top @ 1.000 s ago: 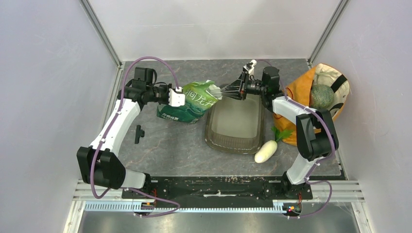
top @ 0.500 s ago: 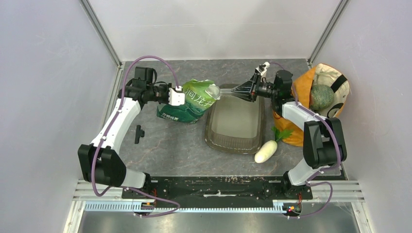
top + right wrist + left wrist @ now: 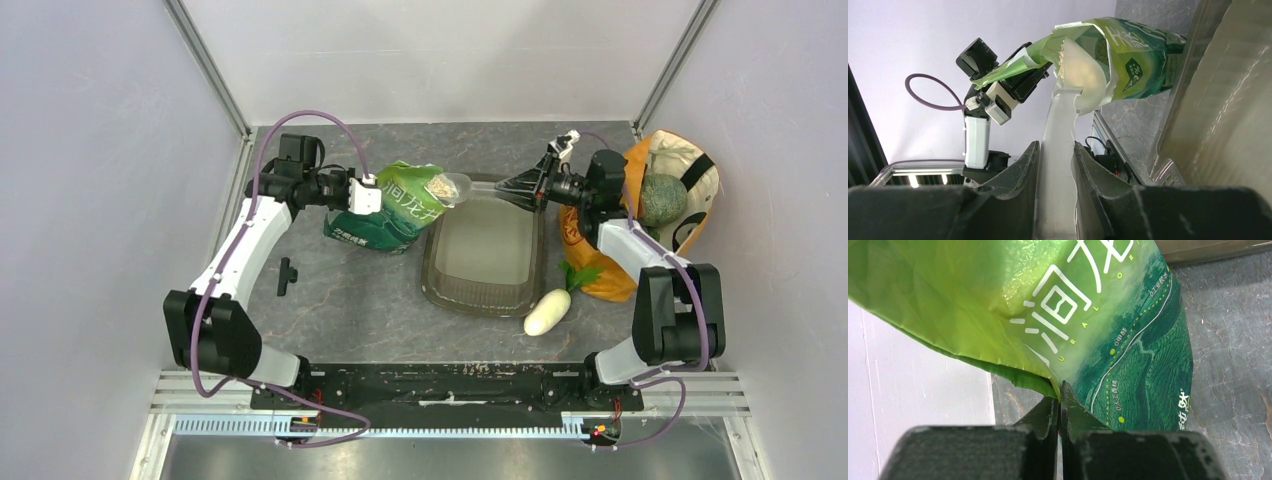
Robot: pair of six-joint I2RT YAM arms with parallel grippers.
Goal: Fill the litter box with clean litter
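Observation:
The litter box (image 3: 431,268), a smoky translucent tray, lies mid-table; its wall (image 3: 1228,110) fills the right of the right wrist view. A green bag (image 3: 392,215) leans at its far left corner. My left gripper (image 3: 366,198) is shut on the bag's edge (image 3: 1053,382), fingertips (image 3: 1068,402) pinched together. My right gripper (image 3: 1054,145) is shut on the handle of a clear scoop (image 3: 1058,130). The scoop's bowl (image 3: 447,187) sits at the bag's mouth over the tray's far left corner, with beige clean litter (image 3: 437,183) in it.
An orange-and-cream fabric bag (image 3: 610,195) holding a green melon (image 3: 662,200) stands right of the tray. A white radish (image 3: 547,312) with green leaves (image 3: 581,272) lies by the tray's near right corner. A small black part (image 3: 287,275) rests left of the green bag.
My right gripper has drawn back to the right, pulling the scoop out of the bag; litter now shows in its bowl. The left gripper has kept its hold on the bag.

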